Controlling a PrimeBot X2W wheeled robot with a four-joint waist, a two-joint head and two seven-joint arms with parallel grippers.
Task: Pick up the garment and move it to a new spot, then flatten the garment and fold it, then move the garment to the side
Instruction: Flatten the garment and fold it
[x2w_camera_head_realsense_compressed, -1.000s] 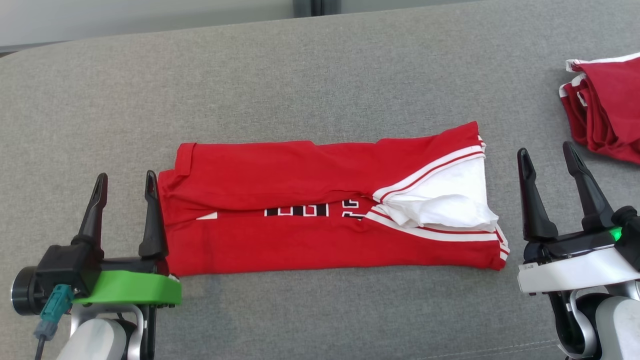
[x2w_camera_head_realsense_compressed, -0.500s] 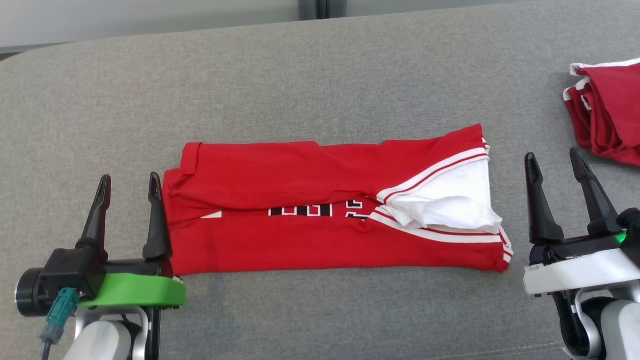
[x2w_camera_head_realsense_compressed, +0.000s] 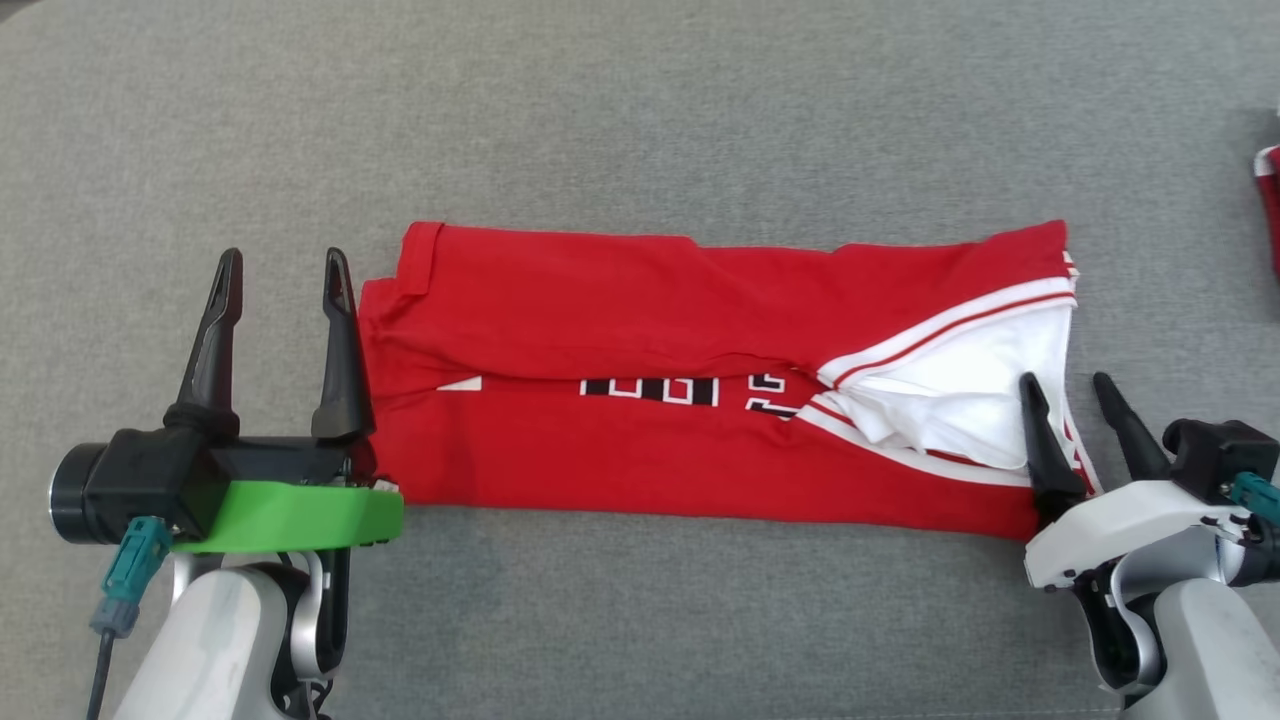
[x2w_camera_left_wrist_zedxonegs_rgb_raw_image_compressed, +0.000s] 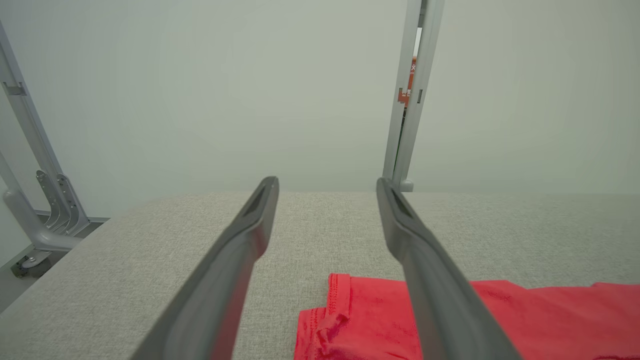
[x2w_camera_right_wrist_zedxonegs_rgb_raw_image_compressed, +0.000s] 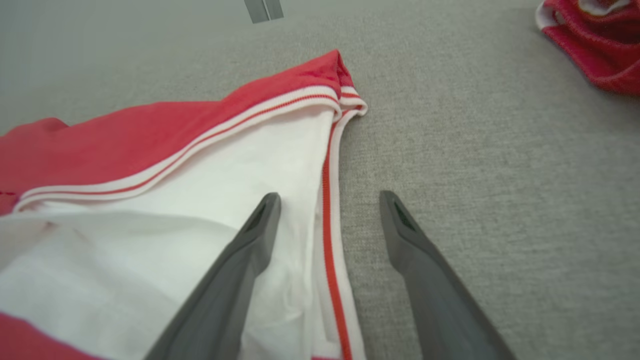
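Observation:
The garment (x2w_camera_head_realsense_compressed: 640, 330) is a red jersey with white trim and a white lining at its right end, folded into a long band across the grey surface. It also appears as the garment (x2w_camera_left_wrist_zedxonegs_rgb_raw_image_compressed: 450, 320) and the garment (x2w_camera_right_wrist_zedxonegs_rgb_raw_image_compressed: 150, 165) in the wrist views. My left gripper (x2w_camera_head_realsense_compressed: 283, 262) stands open at the band's left end, its inner finger over the red edge. My right gripper (x2w_camera_head_realsense_compressed: 1065, 385) is open at the right end, one finger over the white lining (x2w_camera_right_wrist_zedxonegs_rgb_raw_image_compressed: 165, 240), the other over bare surface. Nothing is held.
A second red garment (x2w_camera_right_wrist_zedxonegs_rgb_raw_image_compressed: 595, 45) lies at the far right, its edge (x2w_camera_head_realsense_compressed: 1268, 200) just inside the head view. The grey padded surface (x2w_camera_head_realsense_compressed: 640, 110) runs wide behind the band. A metal post (x2w_camera_left_wrist_zedxonegs_rgb_raw_image_compressed: 410, 95) and a frame (x2w_camera_left_wrist_zedxonegs_rgb_raw_image_compressed: 35, 165) stand past the far edge.
The head camera has tilted down and in, so the whole scene shifted. My right gripper has come down onto the garment's right end; the left one keeps its place at the left end.

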